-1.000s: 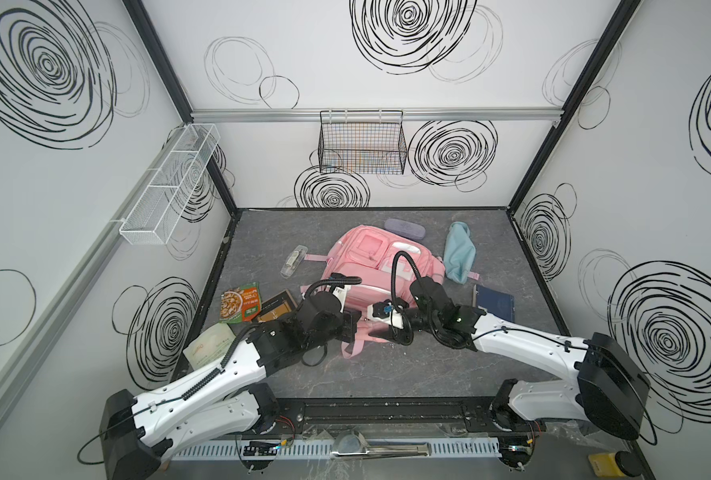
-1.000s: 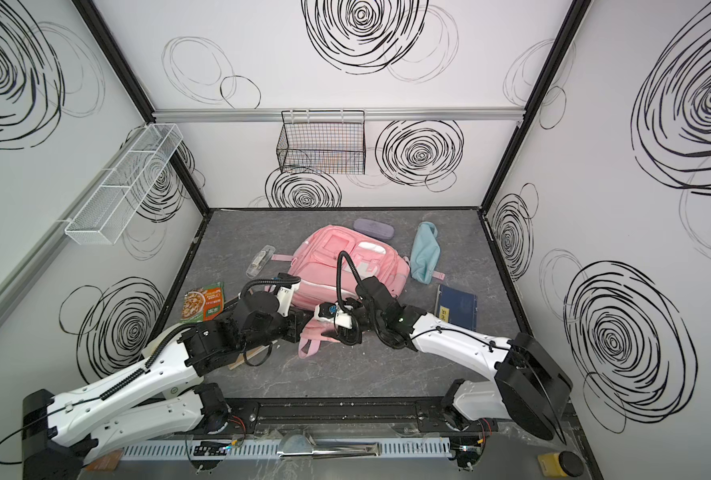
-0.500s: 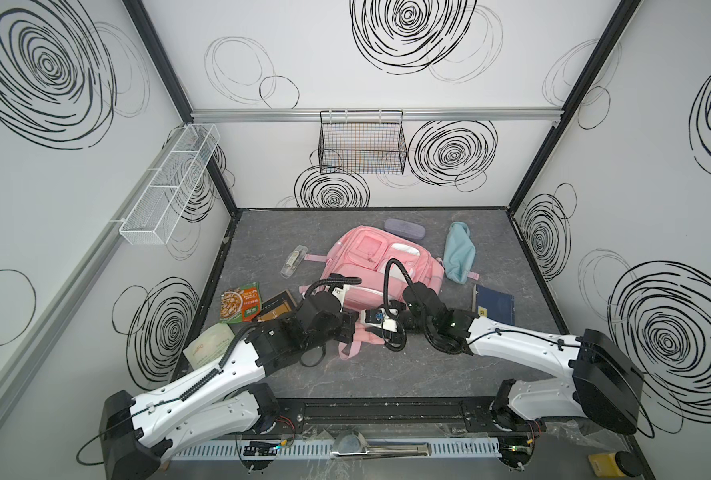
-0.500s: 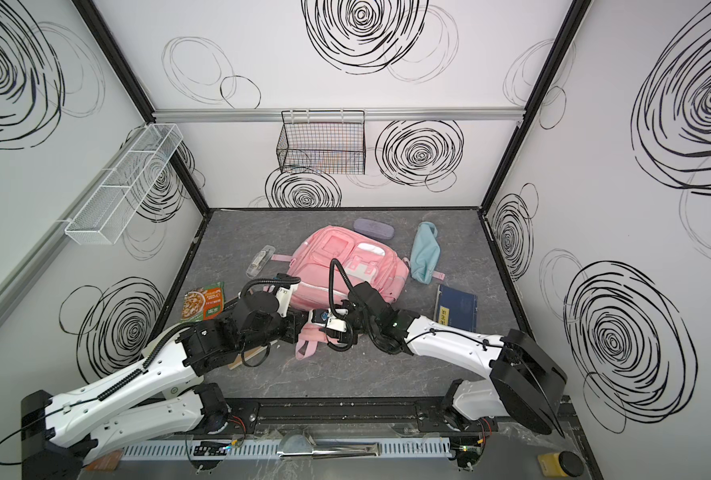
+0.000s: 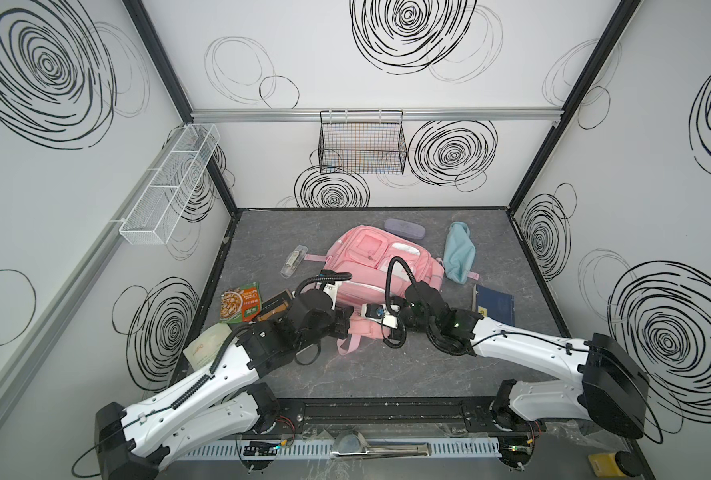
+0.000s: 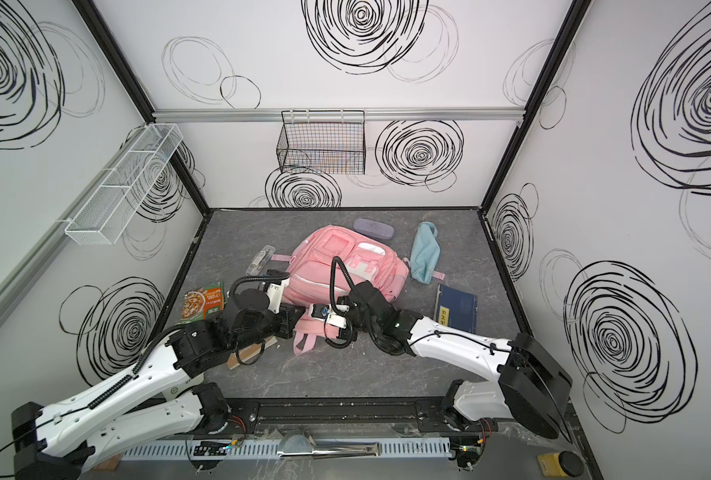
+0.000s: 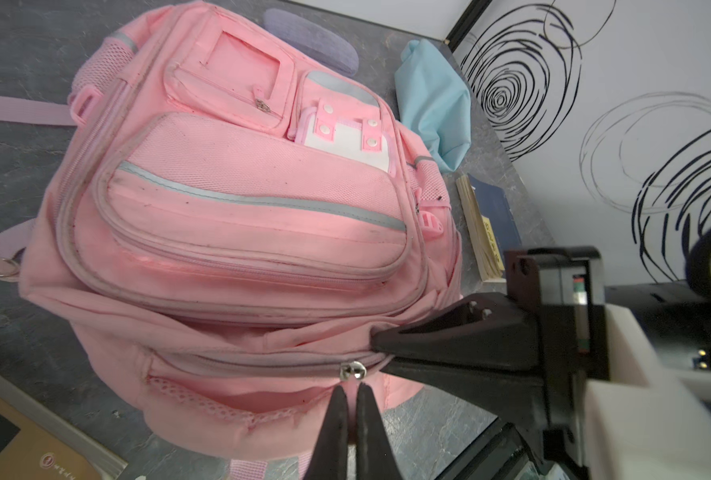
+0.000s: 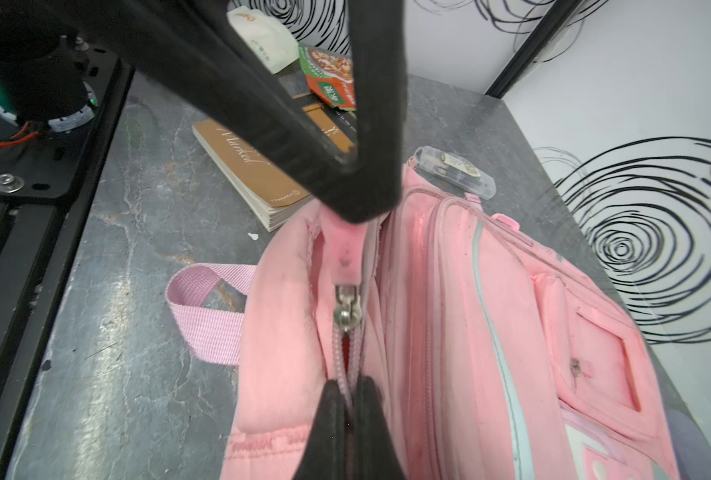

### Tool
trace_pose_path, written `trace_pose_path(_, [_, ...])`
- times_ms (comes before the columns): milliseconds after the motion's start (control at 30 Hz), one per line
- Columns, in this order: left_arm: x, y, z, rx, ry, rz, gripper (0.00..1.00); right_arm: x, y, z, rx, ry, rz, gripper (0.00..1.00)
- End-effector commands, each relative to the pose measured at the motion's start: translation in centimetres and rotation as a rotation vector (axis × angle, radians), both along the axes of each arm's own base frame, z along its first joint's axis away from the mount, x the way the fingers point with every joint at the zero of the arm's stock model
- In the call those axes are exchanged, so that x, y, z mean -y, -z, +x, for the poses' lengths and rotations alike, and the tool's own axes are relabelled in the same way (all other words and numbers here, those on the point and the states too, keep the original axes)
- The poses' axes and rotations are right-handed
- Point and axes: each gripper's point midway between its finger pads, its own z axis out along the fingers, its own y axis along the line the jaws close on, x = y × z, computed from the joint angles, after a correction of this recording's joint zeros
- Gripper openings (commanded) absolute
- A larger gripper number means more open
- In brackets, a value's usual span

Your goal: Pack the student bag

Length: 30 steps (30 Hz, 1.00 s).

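We see the bag [image 5: 372,266] lying front-up in the middle of the counter [image 5: 345,374]. Our jaws meet at its near end. The left jaws are pinched shut on the zip pull [image 7: 353,370], and the right jaws are clamped shut on the zip line. A blue pouch [image 5: 459,257] lies close on its right.

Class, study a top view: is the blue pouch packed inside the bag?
No, the pouch lies in the open on the table, to the right of the bag.

The student bag [image 8: 449,311] is pinched along its zip by the right gripper [image 8: 347,386] and left gripper [image 8: 360,208], the slider [image 8: 346,311] between them.
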Motion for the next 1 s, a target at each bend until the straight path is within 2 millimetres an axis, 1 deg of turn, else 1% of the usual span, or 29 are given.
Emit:
trace_pose_path(0, [-3.0,-3.8,2.0,0.130,-0.138,-0.034,0.00,2.1,-1.5,1.3,0.067,0.119,0.026,0.00])
trace_pose_path(200, [-8.2,-1.5,3.7,0.129,-0.320,0.000,0.00,3.8,-5.4,0.4,0.148,0.151,0.197,0.00])
trace_pose_path(300, [-10.4,-0.8,4.8,0.136,-0.397,-0.005,0.00,4.5,-6.4,-0.4,0.171,0.141,0.251,0.00])
trace_pose_path(367, [-11.5,-0.6,5.5,0.142,-0.436,-0.017,0.00,4.8,-6.7,-0.7,0.175,0.136,0.265,0.00])
trace_pose_path(433, [-12.1,-0.6,6.2,0.146,-0.453,-0.039,0.00,5.1,-6.6,-0.9,0.170,0.136,0.265,0.00])
trace_pose_path(467, [-12.0,-0.8,6.5,0.150,-0.447,-0.054,0.00,5.3,-6.4,-1.0,0.165,0.135,0.259,0.00])
trace_pose_path(533, [-11.0,-1.7,6.9,0.177,-0.402,-0.089,0.00,5.3,-6.2,-1.2,0.155,0.126,0.250,0.00])
trace_pose_path(567, [-10.3,-2.3,6.9,0.195,-0.367,-0.110,0.00,5.2,-6.2,-1.2,0.148,0.122,0.249,0.11])
trace_pose_path(600, [-9.6,-2.8,6.9,0.210,-0.332,-0.128,0.00,4.9,-6.4,-1.4,0.144,0.109,0.253,0.39])
trace_pose_path(633, [-9.2,-3.2,6.8,0.218,-0.309,-0.138,0.00,4.6,-6.7,-1.5,0.141,0.093,0.261,0.55])
trace_pose_path(667, [-8.7,-3.5,6.6,0.221,-0.286,-0.142,0.00,4.1,-6.9,-1.8,0.132,0.067,0.263,0.60])
trace_pose_path(733, [-8.0,-3.8,6.3,0.224,-0.252,-0.146,0.00,3.1,-7.7,-2.2,0.109,0.014,0.268,0.59])
trace_pose_path(800, [-7.7,-3.2,5.9,0.203,-0.236,-0.137,0.00,2.3,-8.0,-2.1,0.093,-0.003,0.267,0.45])
trace_pose_path(833, [-8.0,-2.6,5.8,0.186,-0.246,-0.124,0.00,2.1,-7.8,-1.8,0.087,0.005,0.268,0.44])
trace_pose_path(867, [-8.4,-1.5,5.6,0.155,-0.265,-0.101,0.00,1.9,-7.4,-1.6,0.075,0.010,0.260,0.47])
trace_pose_path(900, [-8.8,-0.3,5.4,0.120,-0.275,-0.075,0.00,1.6,-7.0,-1.7,0.061,-0.005,0.248,0.55])
trace_pose_path(933, [-9.1,0.7,5.1,0.090,-0.282,-0.054,0.01,1.2,-6.5,-2.0,0.048,-0.031,0.235,0.60])
trace_pose_path(967, [-9.4,1.9,4.8,0.054,-0.294,-0.032,0.02,0.6,-5.8,-2.5,0.025,-0.060,0.217,0.62])
